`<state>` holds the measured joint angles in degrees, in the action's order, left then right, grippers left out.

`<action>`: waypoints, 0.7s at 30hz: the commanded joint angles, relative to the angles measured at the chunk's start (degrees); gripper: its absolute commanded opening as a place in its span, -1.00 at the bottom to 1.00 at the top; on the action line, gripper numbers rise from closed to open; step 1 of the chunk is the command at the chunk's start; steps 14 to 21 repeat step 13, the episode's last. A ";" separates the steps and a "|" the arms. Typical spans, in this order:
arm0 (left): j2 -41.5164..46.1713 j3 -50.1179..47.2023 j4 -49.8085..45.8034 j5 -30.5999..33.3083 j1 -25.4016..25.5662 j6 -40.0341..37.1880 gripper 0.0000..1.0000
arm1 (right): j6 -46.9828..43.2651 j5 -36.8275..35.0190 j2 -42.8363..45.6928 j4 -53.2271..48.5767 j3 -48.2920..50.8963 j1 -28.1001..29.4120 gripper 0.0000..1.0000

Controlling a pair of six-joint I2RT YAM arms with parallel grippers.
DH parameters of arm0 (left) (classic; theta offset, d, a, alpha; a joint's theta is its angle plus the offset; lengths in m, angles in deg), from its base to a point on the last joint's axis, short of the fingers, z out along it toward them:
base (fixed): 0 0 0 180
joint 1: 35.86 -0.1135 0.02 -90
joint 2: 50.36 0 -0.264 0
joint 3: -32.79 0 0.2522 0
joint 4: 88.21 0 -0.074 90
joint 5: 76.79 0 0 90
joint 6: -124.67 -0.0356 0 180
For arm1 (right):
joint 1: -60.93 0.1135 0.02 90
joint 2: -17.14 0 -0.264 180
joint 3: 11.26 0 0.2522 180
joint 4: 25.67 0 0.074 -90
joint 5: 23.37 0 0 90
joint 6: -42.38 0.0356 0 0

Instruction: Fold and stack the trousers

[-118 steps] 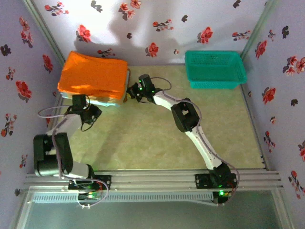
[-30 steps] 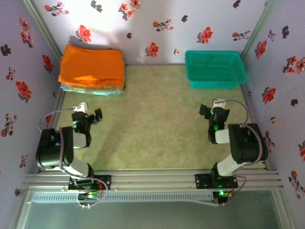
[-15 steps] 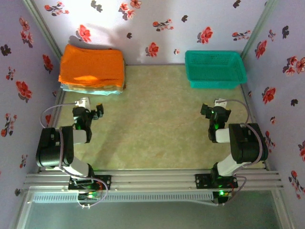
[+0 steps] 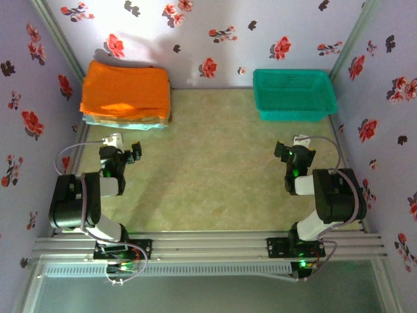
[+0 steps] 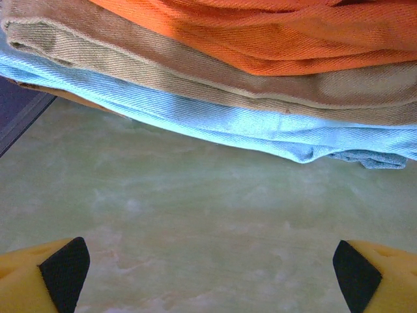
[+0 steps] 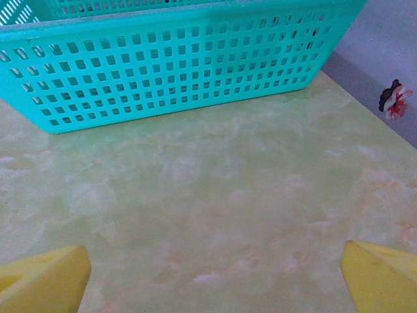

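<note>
The worktop (image 4: 208, 176) is covered in a pale yellow-green marbled sheet. It is walled on three sides by lilac paper (image 4: 195, 26) printed with red and dark flowers, and a metal rail (image 4: 208, 246) runs along its near edge.

The trousers (image 4: 125, 90) are seen folded at the far left corner, laid on top of a stack. From the left wrist the layers are told apart: orange cloth uppermost, a tan folded cloth (image 5: 195, 68) under it, and a light blue folded cloth (image 5: 247, 127) below that, its edge resting on the worktop. From above, those lower layers are reduced to a thin pale strip at the stack's near edge.

A teal basket (image 4: 294, 94) of square mesh is set at the far right corner, and from the right wrist its near wall is seen close up.

The left pincer (image 4: 122, 153) is held spread with nothing between its fingers, near the left edge and short of the stack. The right pincer (image 4: 294, 153) is likewise spread and holds nothing, near the right edge and apart from the basket.
</note>
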<state>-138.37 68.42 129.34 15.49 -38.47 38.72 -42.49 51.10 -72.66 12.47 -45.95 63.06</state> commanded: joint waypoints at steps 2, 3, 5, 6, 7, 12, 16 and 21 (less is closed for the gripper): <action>-0.08 0.26 -0.20 -0.55 0.25 -1.42 0.99 | 0.59 -1.79 0.73 0.04 -0.52 0.24 0.98; -0.06 0.41 -0.48 -0.55 0.39 -1.57 0.99 | 0.54 -1.79 0.61 0.04 -0.52 0.23 0.98; -0.08 0.80 -1.24 -0.47 0.75 -1.86 0.99 | 0.54 -1.79 0.64 0.04 -0.52 0.24 0.98; -0.15 0.79 -1.14 -0.35 0.77 -1.86 0.99 | 0.56 -1.79 0.67 0.04 -0.51 0.23 0.98; -0.15 0.81 -1.20 -0.35 0.76 -1.86 0.99 | 0.57 -1.79 0.66 0.04 -0.57 0.24 0.98; -0.17 0.81 -1.17 -0.10 0.92 -1.86 0.99 | 0.59 -1.79 0.66 0.02 -0.52 0.23 0.98; -0.15 0.93 -1.33 -0.48 1.09 -1.86 1.00 | 0.55 -1.78 0.68 0.04 -0.51 0.24 0.98; -0.15 0.93 -1.33 -0.48 1.09 -1.86 1.00 | 0.55 -1.78 0.68 0.04 -0.51 0.24 0.98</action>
